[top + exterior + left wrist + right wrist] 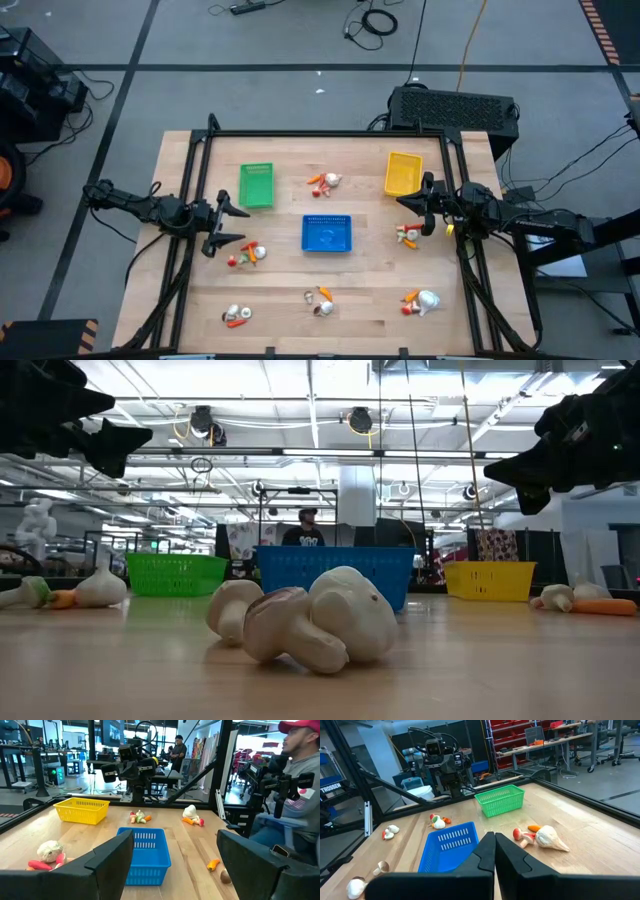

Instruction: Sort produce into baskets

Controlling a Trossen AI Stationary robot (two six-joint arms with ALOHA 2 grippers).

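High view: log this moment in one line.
left gripper open, beside green basket | right gripper shut, by yellow basket | baskets empty

Three empty baskets amid scattered toy produce

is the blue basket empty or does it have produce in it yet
Empty. From above, the blue basket shows only its bare floor, and the wrist views agree; the produce lies scattered on the table.

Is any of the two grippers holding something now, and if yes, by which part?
Nothing is held. The left gripper has its fingers open and empty near the green basket. The right gripper has its fingers shut on nothing.
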